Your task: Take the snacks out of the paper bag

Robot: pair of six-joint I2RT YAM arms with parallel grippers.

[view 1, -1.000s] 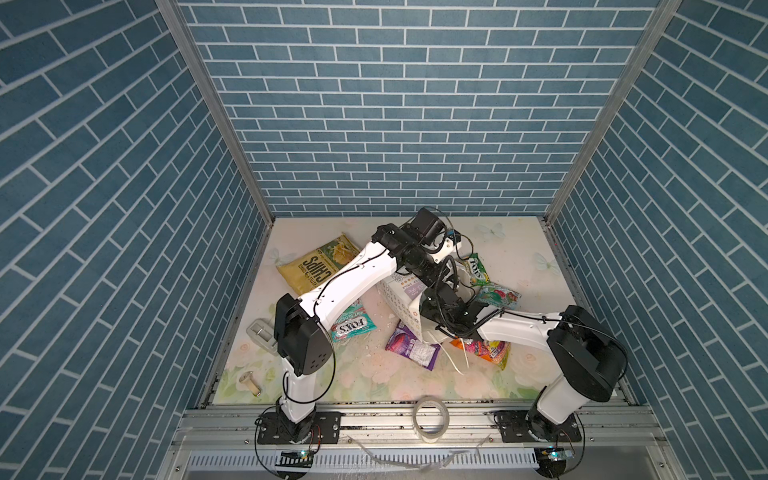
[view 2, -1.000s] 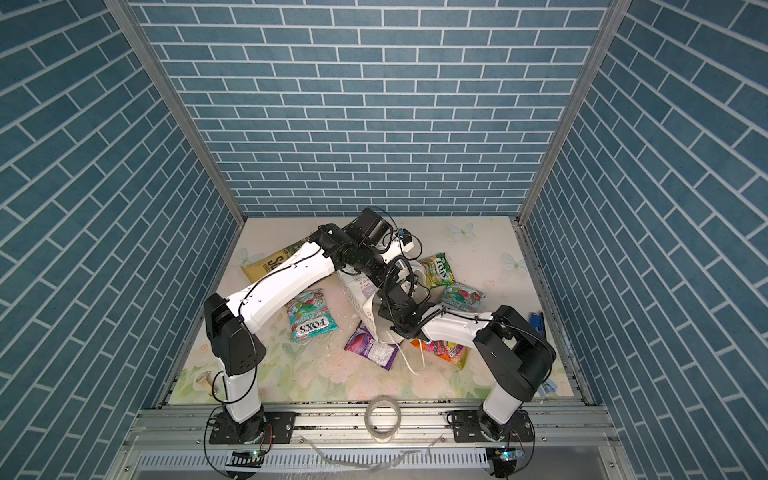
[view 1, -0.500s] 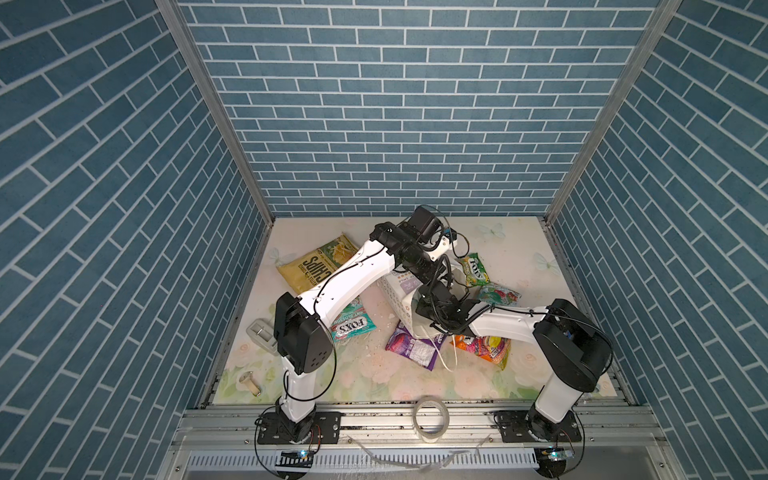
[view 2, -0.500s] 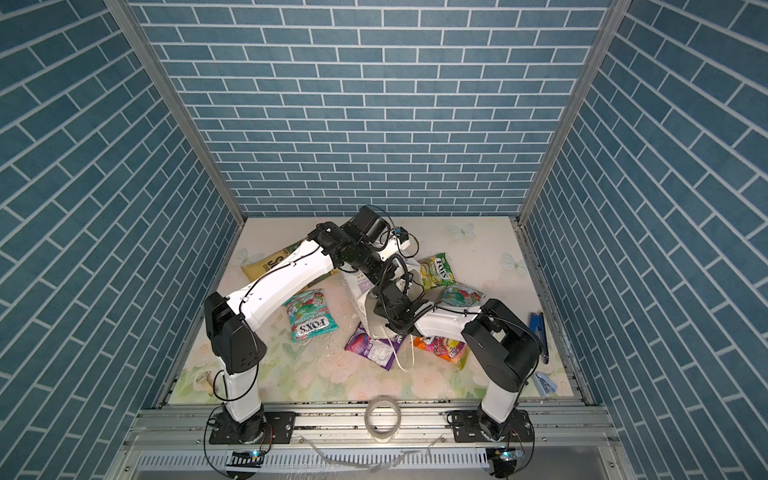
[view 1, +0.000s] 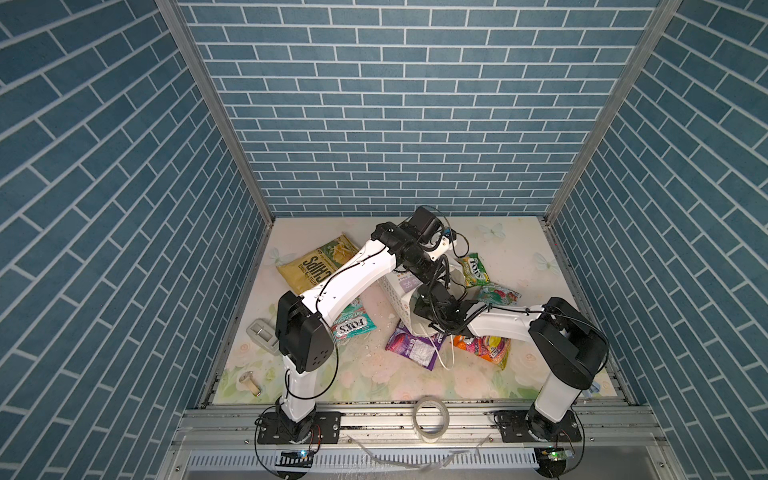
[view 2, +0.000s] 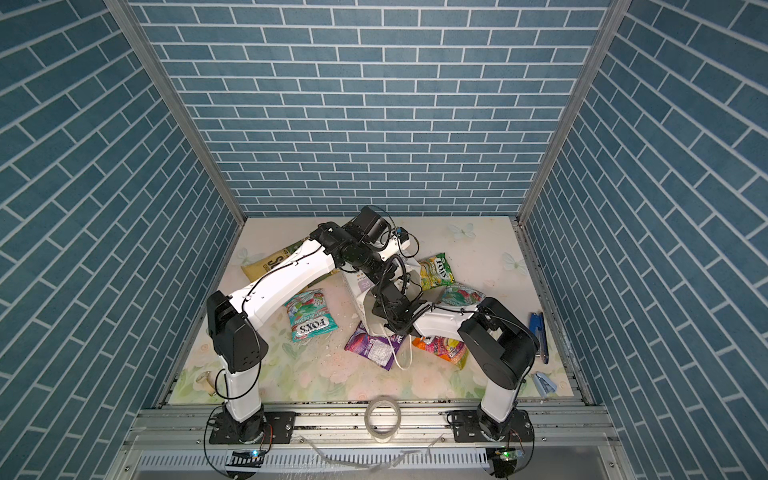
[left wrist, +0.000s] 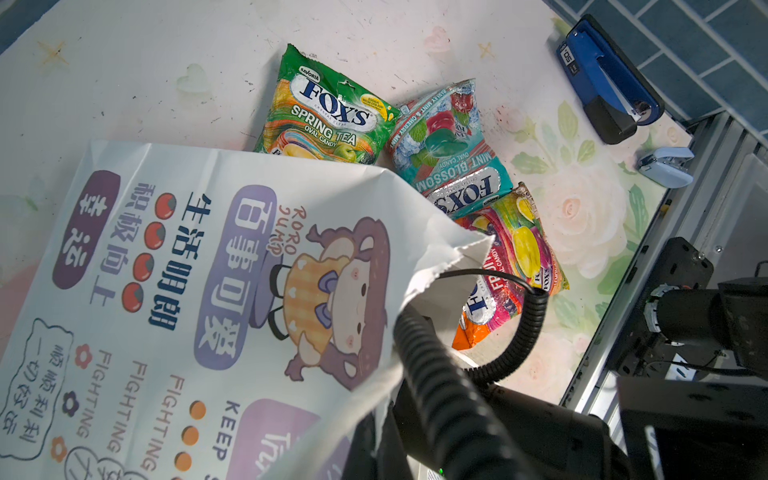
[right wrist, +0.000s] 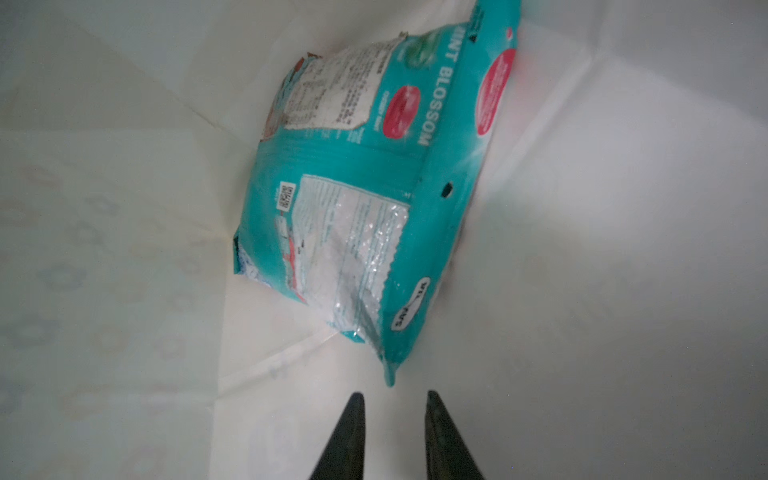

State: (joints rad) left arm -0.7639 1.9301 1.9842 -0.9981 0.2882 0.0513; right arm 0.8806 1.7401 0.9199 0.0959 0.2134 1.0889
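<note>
The white paper bag [view 1: 398,286] [left wrist: 208,270] lies on its side mid-table. My left gripper [left wrist: 380,444] is shut on the rim at its mouth and holds it up. My right gripper [right wrist: 393,395] is inside the bag, open by a narrow gap with nothing between its fingers. The corner of a teal FOX'S packet [right wrist: 353,199] lies just beyond its tips. In both top views the right fingers are hidden in the bag. Several snacks lie outside: chips bag [view 1: 318,266], teal packet [view 1: 353,326], purple packet [view 1: 413,343], orange packet [view 1: 484,347], yellow-green packet [view 1: 473,270], second teal packet [view 1: 498,295].
A clear tape roll [view 1: 431,417] sits on the front rail. A dark blue stapler [view 2: 538,332] and a small pale blue one [view 2: 544,382] lie by the right edge. A grey clip-like piece [view 1: 262,332] and a small cylinder [view 1: 249,382] lie near the left wall.
My right arm has pushed its gripper a little further into the bag's mouth and its jaws have narrowed somewhat. The left arm and the bag have stayed put.
</note>
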